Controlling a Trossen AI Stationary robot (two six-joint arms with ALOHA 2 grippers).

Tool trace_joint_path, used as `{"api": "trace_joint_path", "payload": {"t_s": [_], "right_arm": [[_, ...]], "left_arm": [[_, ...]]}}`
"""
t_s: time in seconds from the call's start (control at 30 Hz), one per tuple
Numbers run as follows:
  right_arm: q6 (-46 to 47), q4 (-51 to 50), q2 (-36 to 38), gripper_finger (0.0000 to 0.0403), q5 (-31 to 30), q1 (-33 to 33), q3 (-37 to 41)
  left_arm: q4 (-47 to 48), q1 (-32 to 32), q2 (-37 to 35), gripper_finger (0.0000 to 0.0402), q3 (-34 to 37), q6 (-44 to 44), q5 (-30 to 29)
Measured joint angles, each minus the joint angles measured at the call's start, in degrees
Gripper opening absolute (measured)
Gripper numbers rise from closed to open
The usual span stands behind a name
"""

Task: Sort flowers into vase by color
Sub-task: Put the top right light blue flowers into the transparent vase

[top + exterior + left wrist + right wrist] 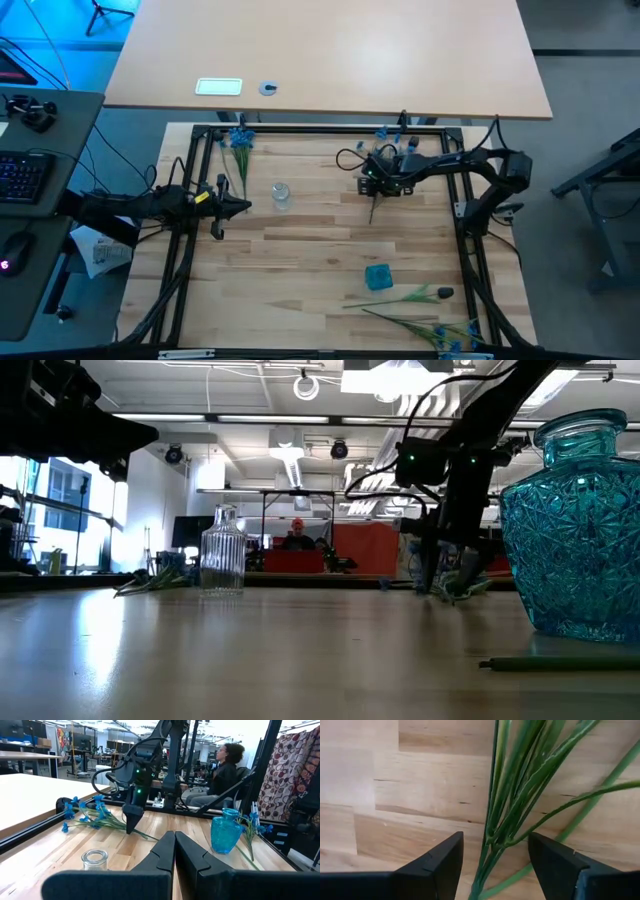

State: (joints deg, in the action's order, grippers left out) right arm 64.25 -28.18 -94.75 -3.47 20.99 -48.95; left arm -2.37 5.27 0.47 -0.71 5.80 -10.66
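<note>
My right gripper (495,840) is open and points down over a bunch of green stalks (520,785) lying on the table at the far right; one finger stands on each side of the stalks. The bunch's blue blossoms (392,136) lie by the far frame bar. My left gripper (175,851) is shut and empty at the table's left (240,207). A clear glass vase (281,195) stands beside it. A blue glass vase (378,277) stands at the near right. Another blue-flowered bunch (238,140) lies at the far left. A dark bud stem (425,294) and a blue stem (440,332) lie near the front edge.
A black metal frame (320,128) borders the wooden table top. A second table (330,50) stands beyond the far edge. People sit in the room behind (225,770). Bare wood lies in the table's middle (320,250).
</note>
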Motion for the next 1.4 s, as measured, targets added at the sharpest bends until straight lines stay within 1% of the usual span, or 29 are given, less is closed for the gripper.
{"api": "trace_joint_path", "payload": {"t_s": [0.13,0.23,0.3,0.4,0.43,0.5,0.57,0.67,0.73,0.8,0.87,0.93,1.03,1.17,1.23,1.3,1.4], "right_arm": [[-0.24,0.0,-0.05,0.0194,-1.47,-0.02,0.04],[-4.27,0.08,-0.14,0.0163,-3.42,0.02,0.08],[-7.12,0.4,-0.14,0.0122,-4.47,0.05,0.09],[-11.21,2.51,-0.02,0.0036,-4.35,0.08,0.14],[-12.54,4.2,0.29,0.002,-3.62,0.07,0.15],[-14.91,8.42,1.6,0.0016,-1.71,0.02,-0.47],[-18.39,14.91,3.44,0.0012,-0.3,-0.41,-2.04],[-28.17,30.5,5.73,0.0006,1.94,-2.0,-4.04],[-35.04,41.91,5.68,0.0006,5.41,-3.49,-4.67],[-40.91,49.85,4.18,0.0004,9.12,-5.18,-4.79],[-44.19,56.29,1.67,0.0004,12.73,-6.99,-4.76],[-45.08,62.61,-1.38,0.0004,14.78,-8.73,-4.67],[-43.97,76.55,-6.83,0.0003,14.84,-10.76,-4.66],[-40.07,98.86,-12.66,0.0002,11.55,-10.45,-4.66],[-36.85,106.69,-14.42,0.0002,9.2,-9.9,-4.69],[-35.77,109.41,-16.32,0.0001,7.67,-9.46,-5.21],[-36.03,107.63,-19.16,0.0001,7.94,-8.98,-9.0]], "left_arm": [[0.0,0.01,0.0,0.0,0.0,0.0,0.0],[-0.01,-0.01,0.0,0.0,0.0,0.0,-0.01],[0.0,0.01,0.0,0.0,0.0,0.0,-0.02],[0.0,0.01,0.0,0.0,0.0,0.0,0.0],[0.0,0.01,0.0,0.0,0.0,0.0,0.0],[0.0,0.01,0.0,0.0,0.0,0.0,0.0],[-0.01,0.0,0.0,0.0,0.0,0.0,0.0],[-0.02,0.01,0.0,0.0,0.0,0.0,0.0],[-0.02,0.0,0.0,0.0,0.0,0.0,0.0],[-0.02,-0.02,0.0,0.0,0.0,0.0,-0.01],[-0.02,0.0,0.0,0.0,0.0,0.0,0.0],[-0.02,0.01,0.0,0.0,0.0,0.0,-0.01],[-0.02,-0.01,0.0,0.0,0.0,0.0,0.0],[-0.02,-0.01,0.0,0.0,0.0,0.0,0.0],[-0.02,0.01,0.0,0.0,0.0,0.0,0.0],[-0.02,0.01,0.0,0.0,0.0,0.02,0.0],[-0.02,-0.01,0.0,0.0,0.0,0.0,0.0]]}}
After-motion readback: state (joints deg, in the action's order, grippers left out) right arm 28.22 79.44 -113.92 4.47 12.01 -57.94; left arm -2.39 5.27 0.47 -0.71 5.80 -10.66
